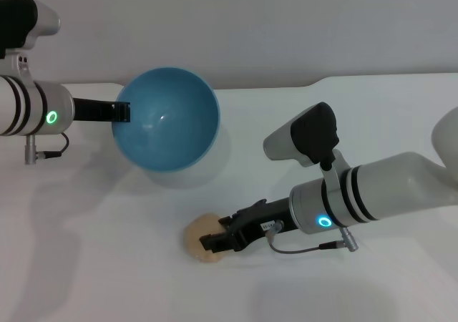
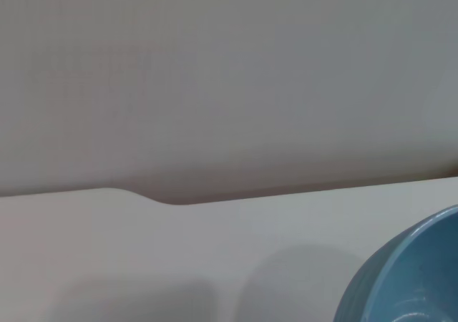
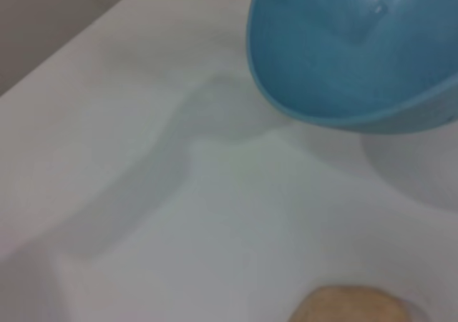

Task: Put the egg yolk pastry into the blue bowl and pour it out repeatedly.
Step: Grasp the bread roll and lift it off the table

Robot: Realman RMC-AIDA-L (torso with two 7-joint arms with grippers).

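The blue bowl (image 1: pixel 168 118) hangs in the air at the back left, tipped so that its empty inside faces forward. My left gripper (image 1: pixel 123 112) is shut on its left rim. A part of the bowl shows in the left wrist view (image 2: pixel 411 279) and its tilted inside in the right wrist view (image 3: pixel 351 50). The egg yolk pastry (image 1: pixel 197 235) lies on the white table in front of the bowl. It also shows in the right wrist view (image 3: pixel 351 306). My right gripper (image 1: pixel 215 237) is low at the pastry's right side, touching or overlapping it.
The white table (image 1: pixel 107 265) has a stepped back edge against a grey wall (image 1: pixel 286 21). My right arm (image 1: pixel 379 189) stretches across the right side of the table. The bowl casts a shadow on the table below it.
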